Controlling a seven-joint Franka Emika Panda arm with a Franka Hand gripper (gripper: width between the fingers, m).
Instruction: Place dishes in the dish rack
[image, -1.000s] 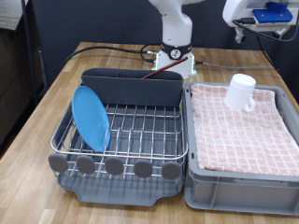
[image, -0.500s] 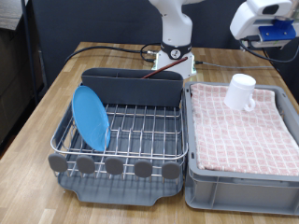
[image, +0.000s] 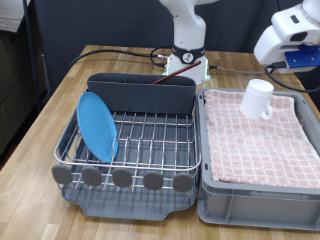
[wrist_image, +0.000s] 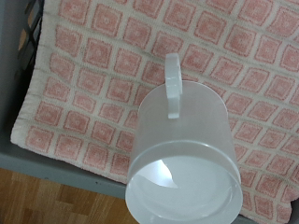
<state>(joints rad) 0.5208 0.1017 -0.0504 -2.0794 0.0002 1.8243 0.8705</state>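
Observation:
A white handled mug (image: 258, 98) stands on the pink checked cloth in the grey bin. It fills the wrist view (wrist_image: 179, 140), seen from above with its closed base up and its handle (wrist_image: 172, 82) on the far side. The gripper (image: 275, 66) hangs above and just to the exterior view's right of the mug; its fingers do not show in the wrist view. The light-blue plate (image: 97, 125) stands on edge in the dish rack (image: 130, 150) at its left side. A thin reddish-brown spoon handle (image: 163, 81) pokes out of the rack's cutlery box (image: 140, 92).
The grey bin (image: 258, 185) with the pink checked cloth (image: 260, 140) sits right of the rack. The robot base (image: 186, 55) stands behind the rack. The wooden table (image: 40, 120) shows at the left, and the bin's edge (wrist_image: 11, 65) shows in the wrist view.
The hand has moved towards the exterior view's right and down, closer to the mug. The plate, mug and rack have not moved.

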